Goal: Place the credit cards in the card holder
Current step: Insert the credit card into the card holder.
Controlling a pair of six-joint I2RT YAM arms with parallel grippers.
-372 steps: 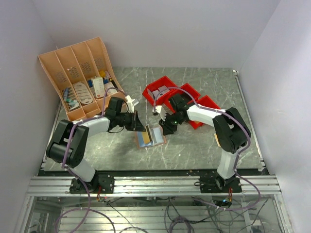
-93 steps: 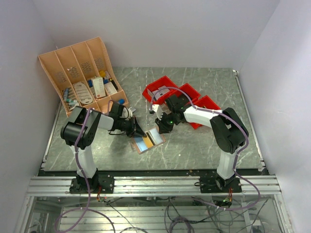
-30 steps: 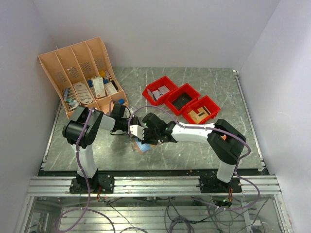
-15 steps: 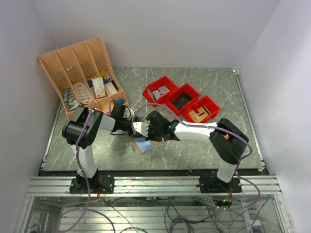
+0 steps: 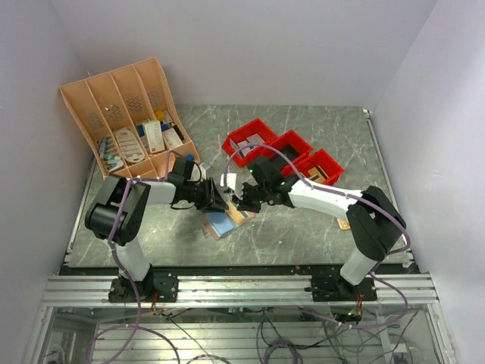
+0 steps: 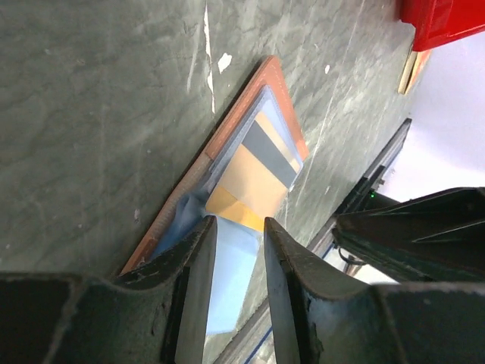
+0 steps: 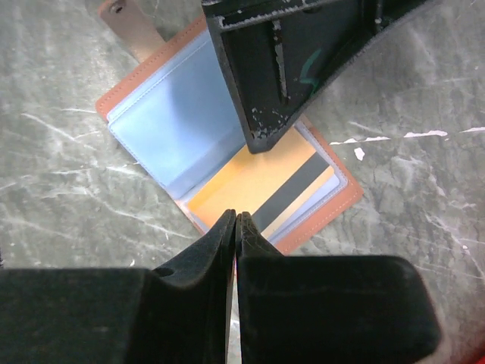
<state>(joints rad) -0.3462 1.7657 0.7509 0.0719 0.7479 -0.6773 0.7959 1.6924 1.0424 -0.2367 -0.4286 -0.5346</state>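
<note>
The card holder [image 5: 224, 221] lies open on the table, tan-brown with clear blue sleeves [image 7: 170, 125] and a snap tab [image 7: 127, 26]. An orange credit card [image 7: 254, 178] with a black stripe sits in the sleeve of its right half, also showing in the left wrist view as the orange card [image 6: 254, 171]. My left gripper [image 5: 217, 202] hovers low over the holder's left half, open, with the blue sleeve [image 6: 235, 265] showing in the gap between its fingers. My right gripper [image 7: 236, 218] is shut and empty, just above the card's near edge.
An orange-tan slotted rack [image 5: 125, 121] with small items leans at the back left. Behind the holder three red bins [image 5: 250, 140], [image 5: 286, 149], [image 5: 322, 168] stand in a row. Both arms meet over the holder.
My right gripper has risen over the holder and is now shut. The left gripper's jaws have widened while staying over the holder.
</note>
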